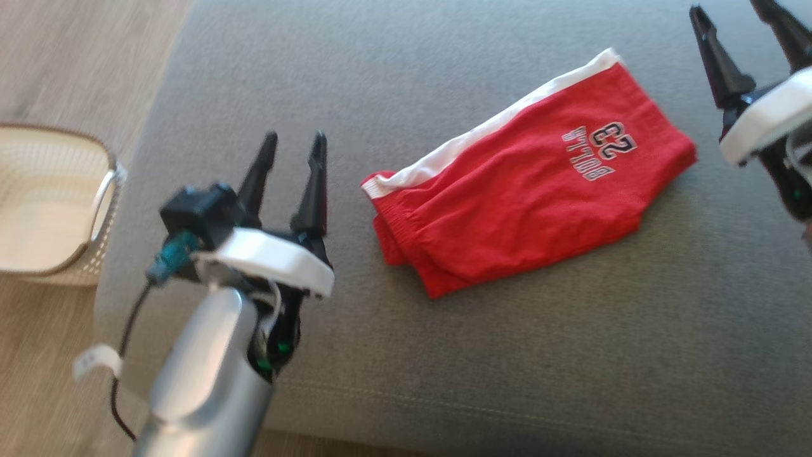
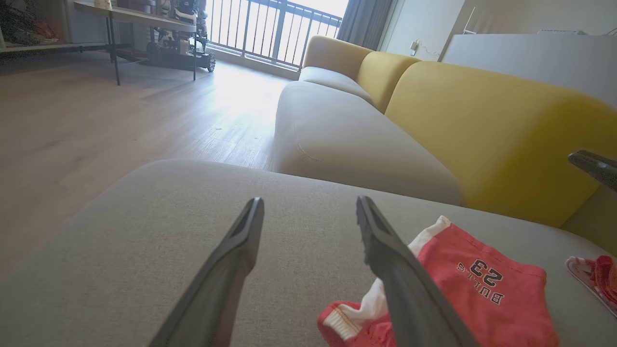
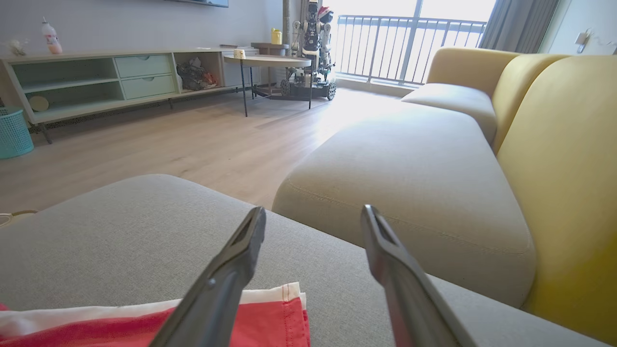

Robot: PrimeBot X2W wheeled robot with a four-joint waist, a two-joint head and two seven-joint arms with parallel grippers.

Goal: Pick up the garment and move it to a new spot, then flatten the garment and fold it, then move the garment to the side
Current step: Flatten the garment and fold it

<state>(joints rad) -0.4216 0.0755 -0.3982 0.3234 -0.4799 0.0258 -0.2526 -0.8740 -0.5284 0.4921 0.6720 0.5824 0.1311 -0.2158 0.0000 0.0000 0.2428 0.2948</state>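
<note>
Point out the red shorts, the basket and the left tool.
red shorts [image 1: 526,209]: head view, middle of the red fabric.
basket [image 1: 51,190]: head view, its pale inner wall.
left tool [image 1: 295,139]: head view, midway between its open fingertips.

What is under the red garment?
The red garment lies on the grey sofa cushion. Anything tucked beneath it or between its folds is covered.

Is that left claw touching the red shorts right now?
Apart. In the head view, grey cushion shows between the open left gripper and the red shorts.
</note>
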